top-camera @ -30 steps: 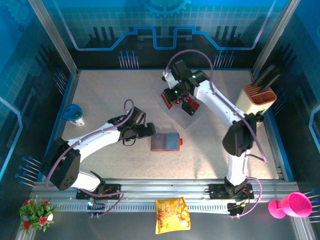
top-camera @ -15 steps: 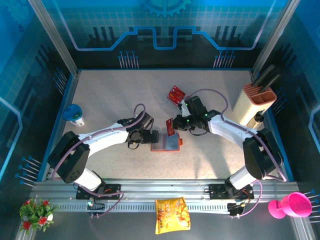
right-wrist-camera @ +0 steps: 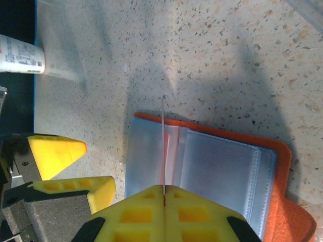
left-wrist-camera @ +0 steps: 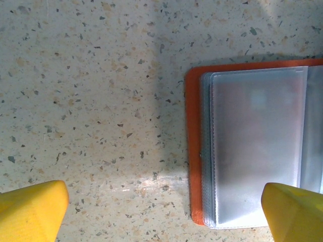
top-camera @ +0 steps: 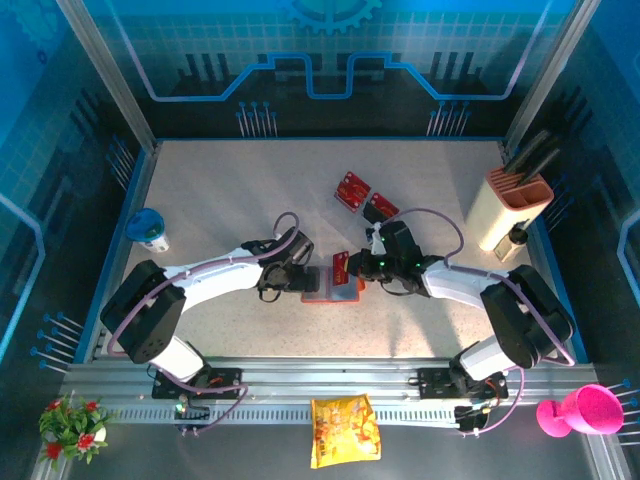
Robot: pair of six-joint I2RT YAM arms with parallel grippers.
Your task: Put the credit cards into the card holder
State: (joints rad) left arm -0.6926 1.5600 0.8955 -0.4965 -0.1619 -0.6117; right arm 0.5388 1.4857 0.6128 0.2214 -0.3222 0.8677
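The orange card holder (top-camera: pixel 340 292) lies open on the table, grey-blue pockets up (left-wrist-camera: pixel 255 146) (right-wrist-camera: pixel 222 174). My right gripper (top-camera: pixel 355 268) (right-wrist-camera: pixel 164 194) is shut on one red credit card (top-camera: pixel 340 265), held on edge (right-wrist-camera: pixel 163 141) over the holder's right pockets. My left gripper (top-camera: pixel 307 279) (left-wrist-camera: pixel 161 217) is open and straddles the holder's left edge: one fingertip (left-wrist-camera: pixel 295 212) is over the pockets, the other is over bare table. Two more credit cards (top-camera: pixel 351 187) (top-camera: pixel 381 207) lie further back.
A beige block with an orange top (top-camera: pixel 514 205) stands at the right edge. A blue-lidded cup (top-camera: pixel 148 230) is at the left. A yellow snack bag (top-camera: pixel 345 431), a pink cup (top-camera: pixel 580 410) and flowers (top-camera: pixel 70 425) sit by the front rail.
My right arm has come forward from the back cards with a card, down over the holder. My left gripper has come down a little at the holder's left edge.
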